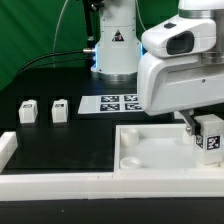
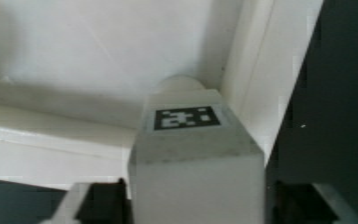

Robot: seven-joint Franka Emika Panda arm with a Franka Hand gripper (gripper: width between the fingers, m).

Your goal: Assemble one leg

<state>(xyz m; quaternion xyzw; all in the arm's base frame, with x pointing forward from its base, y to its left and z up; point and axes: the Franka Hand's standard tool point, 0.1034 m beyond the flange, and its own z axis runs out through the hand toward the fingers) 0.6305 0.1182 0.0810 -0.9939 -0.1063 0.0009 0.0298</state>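
Note:
My gripper (image 1: pixel 204 124) is closing on a white leg (image 1: pixel 210 140), a square post with a black-and-white tag on its face. The leg stands upright at the corner of the large white tray (image 1: pixel 150 152) on the exterior view's right. In the wrist view the leg (image 2: pixel 195 140) runs out from between the dark fingers (image 2: pixel 105 198), with my gripper (image 2: pixel 195 206) closing on its sides. Its far end is at the tray's corner (image 2: pixel 247 60). I cannot tell whether the end touches the tray. Two more legs (image 1: pixel 28 111) (image 1: pixel 59 110) stand on the black table at the exterior view's left.
The marker board (image 1: pixel 112 103) lies behind the tray. The arm's base (image 1: pixel 115 45) stands at the back. A long white rail (image 1: pixel 60 184) runs along the front, with a raised end (image 1: pixel 6 146) at the exterior view's left.

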